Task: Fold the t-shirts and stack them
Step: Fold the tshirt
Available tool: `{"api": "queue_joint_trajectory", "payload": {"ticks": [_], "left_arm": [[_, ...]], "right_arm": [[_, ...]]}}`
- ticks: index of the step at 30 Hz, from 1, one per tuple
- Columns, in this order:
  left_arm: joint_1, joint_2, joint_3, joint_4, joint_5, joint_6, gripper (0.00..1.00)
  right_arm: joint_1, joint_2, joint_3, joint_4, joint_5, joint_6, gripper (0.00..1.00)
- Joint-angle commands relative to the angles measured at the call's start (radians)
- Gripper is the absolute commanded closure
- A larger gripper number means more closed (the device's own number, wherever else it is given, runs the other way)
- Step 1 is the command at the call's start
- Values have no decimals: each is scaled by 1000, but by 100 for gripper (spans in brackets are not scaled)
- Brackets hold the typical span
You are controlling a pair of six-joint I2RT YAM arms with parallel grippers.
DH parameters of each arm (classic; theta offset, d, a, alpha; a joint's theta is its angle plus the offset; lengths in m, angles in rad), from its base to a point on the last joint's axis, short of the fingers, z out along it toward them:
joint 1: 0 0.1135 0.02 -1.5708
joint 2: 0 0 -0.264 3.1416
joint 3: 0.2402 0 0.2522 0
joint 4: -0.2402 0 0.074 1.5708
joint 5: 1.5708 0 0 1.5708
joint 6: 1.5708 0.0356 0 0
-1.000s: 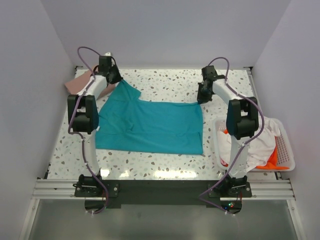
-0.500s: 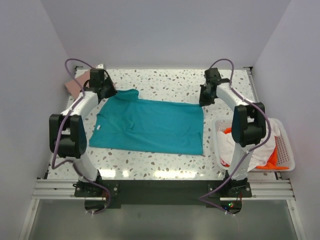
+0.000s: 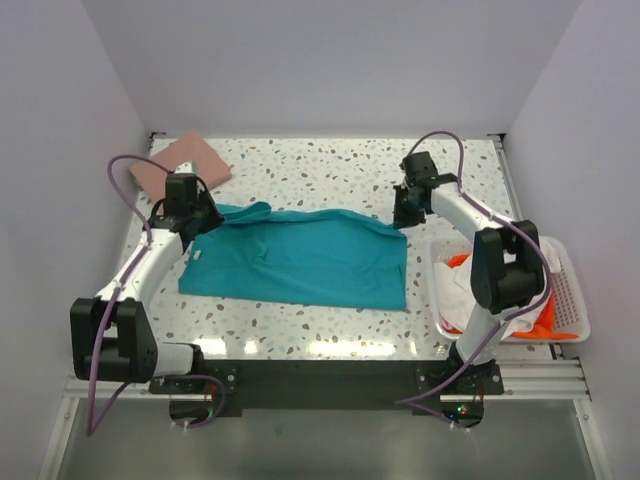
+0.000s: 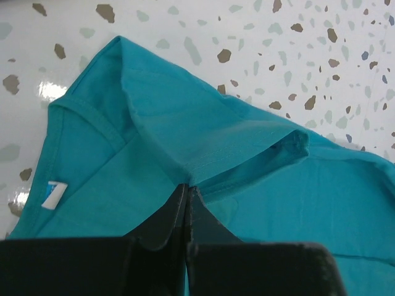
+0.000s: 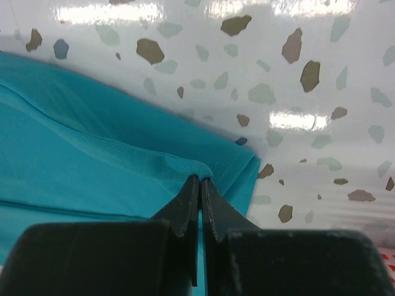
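teal t-shirt (image 3: pixel 300 262): spread on the table, left of the basket (image 3: pixel 572 300); far edge raised so it can fold over
left gripper (image 4: pixel 187 186): pinching the sleeve fold, far from the basket
right gripper (image 5: pixel 200 180): pinching the corner nearest the basket
change: both arms have drawn the far edge nearward; fold begun

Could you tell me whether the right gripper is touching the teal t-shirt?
Touching. The right wrist view shows the right gripper shut on a pinched fold of the teal t-shirt.

Open table (image 3: pixel 330 168) beyond teal t-shirt (image 3: pixel 310 262); basket (image 3: pixel 568 292) right
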Motion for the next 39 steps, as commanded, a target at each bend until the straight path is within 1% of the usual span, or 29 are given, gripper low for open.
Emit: {"api": "queue_joint_trajectory", "payload": {"ticks": [1, 7, 19, 28, 30, 31, 32, 33, 34, 35, 36, 37, 39], "left_arm": [[9, -102, -35, -34, -55, -32, 100], [9, -204, -121, -98, -96, -78, 100], [10, -355, -173, -198, -170, -126, 100], [12, -412, -214, -261, -159, -144, 100], [12, -436, -211, -298, -152, -149, 99], [12, -448, -204, -310, -146, -153, 95], [12, -461, -202, -336, -135, -156, 90], [12, -482, -197, -351, -130, -158, 81], [12, -494, -178, -386, -132, -155, 62], [12, -505, -162, -407, -148, -149, 54], [12, -524, -145, -422, -155, -144, 50], [12, -530, -116, -434, -161, -140, 48], [12, -539, -93, -448, -165, -133, 48]], "right_arm": [[13, -110, -68, 43, 15, -4, 100], [14, -175, -150, 43, 72, -13, 100], [26, -252, -251, 66, 86, 6, 100], [60, -311, -337, 63, 87, 16, 100], [80, -318, -355, 63, 86, 13, 97], [88, -325, -362, 63, 83, 13, 91], [107, -331, -366, 61, 84, 10, 89], [114, -338, -375, 61, 84, 6, 85], [121, -350, -378, 56, 81, 5, 77], [131, -359, -381, 55, 78, 6, 75], [132, -368, -385, 53, 73, 9, 72], [132, -379, -386, 50, 73, 8, 67], [137, -407, -382, 40, 89, 6, 61]]}}
